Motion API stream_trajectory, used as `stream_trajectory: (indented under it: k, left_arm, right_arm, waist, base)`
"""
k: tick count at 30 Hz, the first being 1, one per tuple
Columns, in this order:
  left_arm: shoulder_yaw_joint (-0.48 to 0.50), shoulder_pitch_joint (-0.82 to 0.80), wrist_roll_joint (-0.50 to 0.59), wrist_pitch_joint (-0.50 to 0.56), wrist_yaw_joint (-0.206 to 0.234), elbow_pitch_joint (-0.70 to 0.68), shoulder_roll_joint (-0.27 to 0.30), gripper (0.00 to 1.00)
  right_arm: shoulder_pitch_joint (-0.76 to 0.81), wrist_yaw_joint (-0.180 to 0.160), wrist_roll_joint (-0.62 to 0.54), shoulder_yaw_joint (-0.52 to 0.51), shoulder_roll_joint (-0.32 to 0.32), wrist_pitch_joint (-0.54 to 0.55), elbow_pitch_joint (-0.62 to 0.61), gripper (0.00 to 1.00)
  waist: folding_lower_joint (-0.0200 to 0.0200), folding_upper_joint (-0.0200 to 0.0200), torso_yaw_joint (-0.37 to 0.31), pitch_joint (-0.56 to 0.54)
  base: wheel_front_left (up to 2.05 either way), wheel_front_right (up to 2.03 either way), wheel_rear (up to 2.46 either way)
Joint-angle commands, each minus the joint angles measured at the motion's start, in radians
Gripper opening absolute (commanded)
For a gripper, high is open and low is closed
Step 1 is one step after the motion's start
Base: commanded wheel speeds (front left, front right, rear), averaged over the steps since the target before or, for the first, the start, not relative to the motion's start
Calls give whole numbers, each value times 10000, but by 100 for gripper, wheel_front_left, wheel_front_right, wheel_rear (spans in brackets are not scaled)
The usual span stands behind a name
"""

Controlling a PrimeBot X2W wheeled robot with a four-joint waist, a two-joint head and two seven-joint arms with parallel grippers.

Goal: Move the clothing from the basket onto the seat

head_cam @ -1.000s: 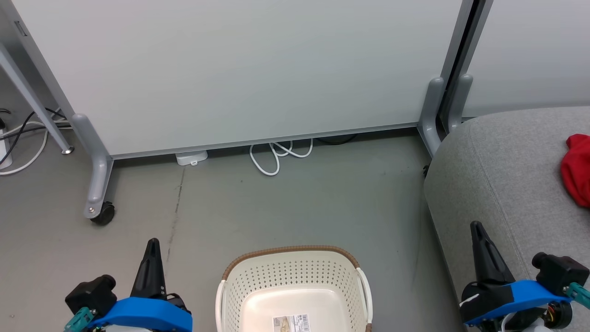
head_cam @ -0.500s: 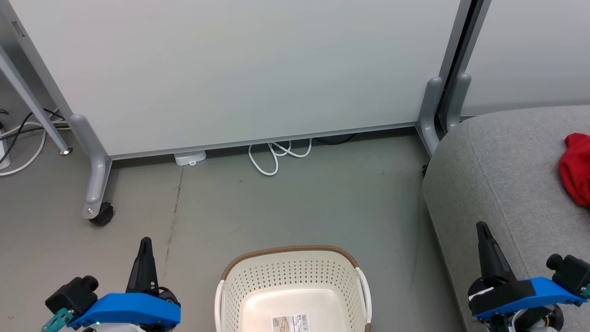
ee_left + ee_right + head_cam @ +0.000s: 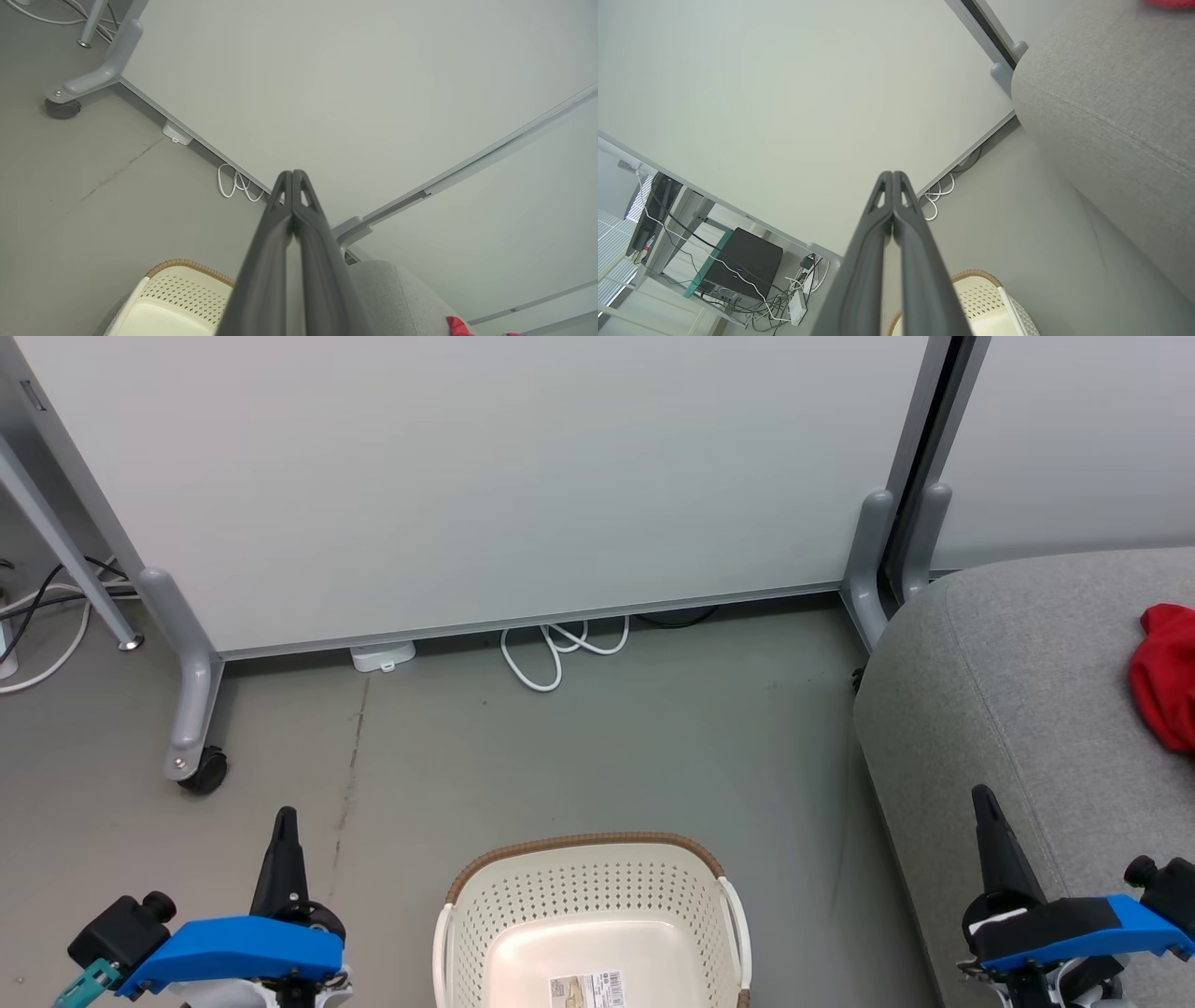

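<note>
clothing (image 3: 1167, 677) crumpled on seat (image 3: 1018, 709), axis unclear, left gripper (image 3: 284, 818), right gripper (image 3: 981, 795), both closed, empty

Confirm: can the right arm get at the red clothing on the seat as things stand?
Probably yes. The right gripper is close by the seat, and bare grey cushion lies between it and the clothing, with nothing in the way. Its jaws are shut, so they'd need to open first.

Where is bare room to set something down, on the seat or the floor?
On the seat, the grey top is bare from its left edge to the red clothing. The floor is bare between the basket, the divider panel and the seat. Crowded: the cable loop under the panel.
</note>
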Motion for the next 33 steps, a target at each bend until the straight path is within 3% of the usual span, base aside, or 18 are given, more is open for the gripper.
stream_trajectory:
  k: [1, 33]
  left_arm:
    - [111, -274, -313, 81, -53, -149, 8, 0]
    - [494, -431, -3690, 962, -169, -339, 7, 0]
  right_arm:
    - [-238, 3, 352, -41, -1, 71, -160, 0]
    - [-312, 4, 3890, -278, 44, 954, -211, 0]
  waist:
    - [-1, 0, -3, 0]
    - [-1, 0, -84, 13]
  base:
    - [0, 0, 0]
    - [0, 0, 0]
